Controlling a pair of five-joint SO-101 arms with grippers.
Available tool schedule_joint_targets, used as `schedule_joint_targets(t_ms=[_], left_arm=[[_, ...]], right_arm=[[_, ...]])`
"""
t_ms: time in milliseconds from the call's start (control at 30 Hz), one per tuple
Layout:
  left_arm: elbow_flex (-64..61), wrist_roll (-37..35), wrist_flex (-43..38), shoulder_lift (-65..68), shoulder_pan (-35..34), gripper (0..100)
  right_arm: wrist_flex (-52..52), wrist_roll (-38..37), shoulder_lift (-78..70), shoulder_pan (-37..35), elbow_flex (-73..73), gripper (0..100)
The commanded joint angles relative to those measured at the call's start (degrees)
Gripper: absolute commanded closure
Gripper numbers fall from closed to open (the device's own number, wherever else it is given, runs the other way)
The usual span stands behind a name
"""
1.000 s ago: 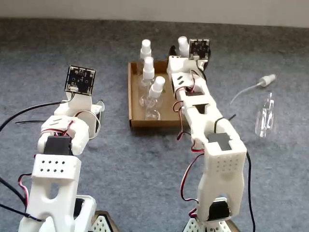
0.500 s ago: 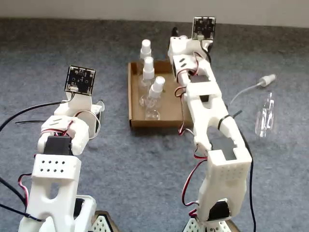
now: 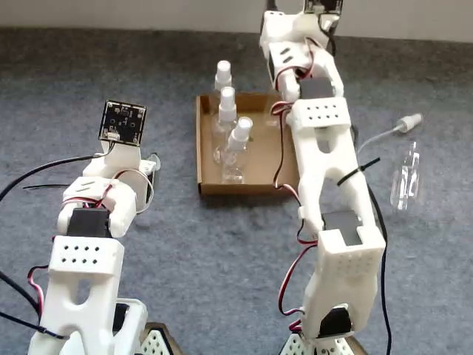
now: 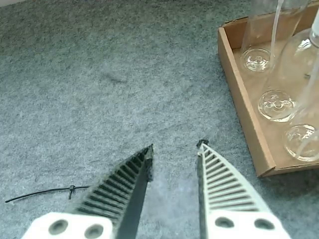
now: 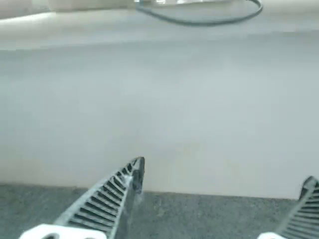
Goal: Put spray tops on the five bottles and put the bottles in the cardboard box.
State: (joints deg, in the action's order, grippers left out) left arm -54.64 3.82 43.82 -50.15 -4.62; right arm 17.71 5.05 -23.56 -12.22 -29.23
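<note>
- Grey bench (image 3: pixel 148 59) carries the cardboard box (image 3: pixel 203 148), three capped bottles (image 3: pixel 228 111) standing inside.
- Uncapped bottle (image 3: pixel 406 177) lies apart, spray top (image 3: pixel 409 122) near it.
- Left gripper (image 4: pixel 174 149) open beside box; right gripper (image 5: pixel 224 172) open toward wall (image 5: pixel 159 99).

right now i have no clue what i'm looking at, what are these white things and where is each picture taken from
They are two small robot arms at a grey carpeted table, each ending in a two-fingered gripper. The high view looks down from above; the other two come from cameras on the arms' wrists, looking along the toothed fingers. The left gripper is open and empty over the carpet beside the cardboard box, where at least three bottles with spray tops stand. The right gripper is open, empty and points at the wall. To the right of the box lie a bare bottle and a loose spray top.
</note>
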Motion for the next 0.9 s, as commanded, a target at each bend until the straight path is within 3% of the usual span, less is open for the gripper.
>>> schedule_joint_targets(t_ms=[0, 133, 233, 433, 633, 733, 867], left_arm=[[0.48, 0.18, -1.32, -0.31, -0.75, 86], [0.4, 0.18, -1.32, -0.31, -0.66, 86], [0.4, 0.18, -1.23, -0.22, -0.66, 86], [0.31, 0.18, -1.14, -0.22, -0.66, 86], [-0.31, 0.18, -1.32, -0.22, -0.57, 86], [-0.48, 0.18, -1.32, -0.22, 0.31, 86], [-0.48, 0.18, -1.23, -0.22, 0.84, 86]], right_arm=[[9.71, 0.53, 4.35, 3.12, -10.07, 59.5], [25.36, 0.53, 4.18, 11.3, -18.51, 60.1], [30.81, 0.35, 3.91, 17.63, -22.99, 65.6], [43.3, -0.44, -0.75, 27.65, -17.71, 70.9], [63.52, -7.65, -7.16, 30.2, -17.27, 70.9], [64.57, -8.35, -12.88, 31.08, -17.71, 70.9], [57.63, -8.26, -19.82, 31.96, -17.98, 70.9]])
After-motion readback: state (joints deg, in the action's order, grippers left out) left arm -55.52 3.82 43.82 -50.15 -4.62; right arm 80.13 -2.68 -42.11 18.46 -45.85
